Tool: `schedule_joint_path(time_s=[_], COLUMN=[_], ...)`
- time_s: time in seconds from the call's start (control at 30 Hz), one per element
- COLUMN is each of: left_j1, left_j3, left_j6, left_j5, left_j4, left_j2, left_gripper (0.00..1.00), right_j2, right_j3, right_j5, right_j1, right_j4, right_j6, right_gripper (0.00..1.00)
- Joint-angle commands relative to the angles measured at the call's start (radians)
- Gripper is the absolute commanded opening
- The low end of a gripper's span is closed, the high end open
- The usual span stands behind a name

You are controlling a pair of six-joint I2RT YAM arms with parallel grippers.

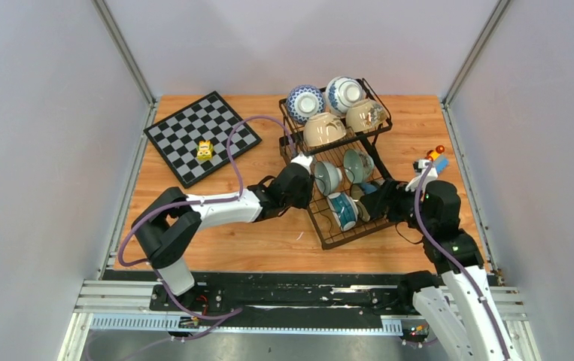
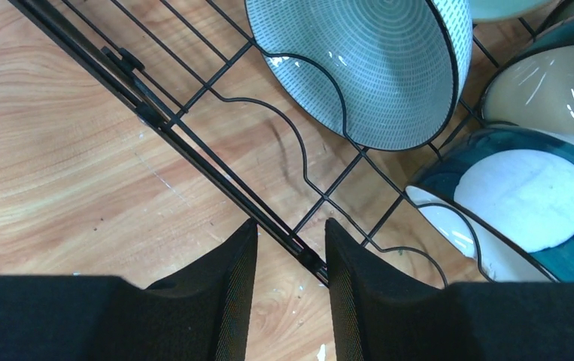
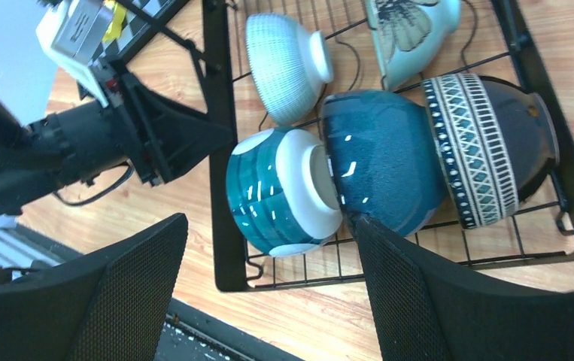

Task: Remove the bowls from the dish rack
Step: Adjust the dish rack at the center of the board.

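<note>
As right gripper (image 3: 268,222) gapes, teal bowl (image 3: 257,195) lies ahead.

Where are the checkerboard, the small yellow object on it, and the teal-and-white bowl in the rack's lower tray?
checkerboard (image 1: 192,124): top external view, on bare squares near its middle.
small yellow object (image 1: 205,150): top external view, on its top face.
teal-and-white bowl (image 3: 265,192): right wrist view, on its glazed teal side.

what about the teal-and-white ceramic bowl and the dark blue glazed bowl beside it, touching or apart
Touching. Right wrist view: the teal-and-white ceramic bowl has its white foot against the dark blue glazed bowl, no gap.
</note>
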Motion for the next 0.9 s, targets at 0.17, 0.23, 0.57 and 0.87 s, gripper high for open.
schedule_joint_path(time_s=[0.17, 0.23, 0.57, 0.87], left_j1=[0.105, 0.116, 0.200, 0.258], left_j3=[0.007, 0.011, 0.056, 0.109], left_j6=[-0.001, 0.000, 0.006, 0.021], left_j5=[-0.110, -0.118, -0.143, -0.125], left_j4=[-0.108, -0.112, -0.150, -0.158], left_j2=[0.079, 0.084, 0.116, 0.136], left_gripper=[0.00, 0.00, 0.00, 0.00], right_j2=[0.004, 0.004, -0.054, -0.096], right_j3=[-0.013, -0.013, -0.049, -0.114], right_j5=[-0.099, -0.096, -0.075, -0.054], right_j1=[0.096, 0.106, 0.161, 0.184], right_j4=[0.114, 0.115, 0.089, 0.094], right_j6=[-0.018, -0.022, -0.051, -0.048], right_gripper=[0.86, 0.86, 0.86, 0.87])
